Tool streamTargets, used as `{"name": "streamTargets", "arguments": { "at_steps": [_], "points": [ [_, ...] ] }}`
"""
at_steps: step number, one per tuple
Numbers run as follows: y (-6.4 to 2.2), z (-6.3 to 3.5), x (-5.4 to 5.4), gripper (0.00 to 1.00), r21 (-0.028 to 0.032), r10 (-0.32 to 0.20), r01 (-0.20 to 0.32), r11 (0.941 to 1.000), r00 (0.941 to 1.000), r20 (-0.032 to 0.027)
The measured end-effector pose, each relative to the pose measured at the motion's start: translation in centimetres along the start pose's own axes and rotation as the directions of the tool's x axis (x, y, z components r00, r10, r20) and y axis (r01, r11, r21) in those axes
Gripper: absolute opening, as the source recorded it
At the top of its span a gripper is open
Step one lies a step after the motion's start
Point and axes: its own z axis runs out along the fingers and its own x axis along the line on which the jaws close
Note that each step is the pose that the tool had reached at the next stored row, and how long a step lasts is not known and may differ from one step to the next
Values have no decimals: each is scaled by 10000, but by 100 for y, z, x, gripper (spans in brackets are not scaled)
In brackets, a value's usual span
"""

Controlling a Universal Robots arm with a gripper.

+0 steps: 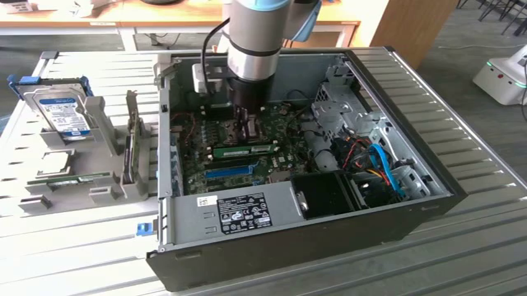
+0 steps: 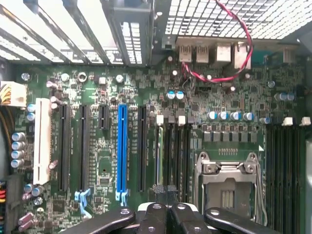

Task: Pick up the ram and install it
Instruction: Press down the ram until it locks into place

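Observation:
The ram [image 1: 244, 150], a narrow green stick with a white label, stands on edge in a slot on the motherboard inside the open computer case [image 1: 272, 246]. In the wrist view the ram [image 2: 159, 151] shows edge-on in one of the black memory slots beside the processor socket [image 2: 226, 187]. My gripper [image 1: 247, 126] hangs straight down inside the case, just above and behind the stick. Its black fingertips [image 2: 166, 189] are pressed together over the end of that slot group, and I see nothing held between them.
A bright-blue slot strip [image 1: 229, 171] lies in front of the ram, with black expansion slots beside it [image 2: 121, 146]. Left of the case, a grey rack [image 1: 99, 185] holds a hard drive [image 1: 66, 114] and another green stick [image 1: 78, 180]. Cables [image 1: 379, 163] fill the case's right side.

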Motion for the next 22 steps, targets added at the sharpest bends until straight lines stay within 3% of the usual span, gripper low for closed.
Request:
{"name": "streamTargets", "arguments": {
  "at_steps": [10, 22],
  "points": [
    [121, 4, 0, 11, 0, 0, 0, 10000, 10000, 1],
    [122, 3, 23, 11, -1, 0, 0, 10000, 10000, 0]
  ]
}}
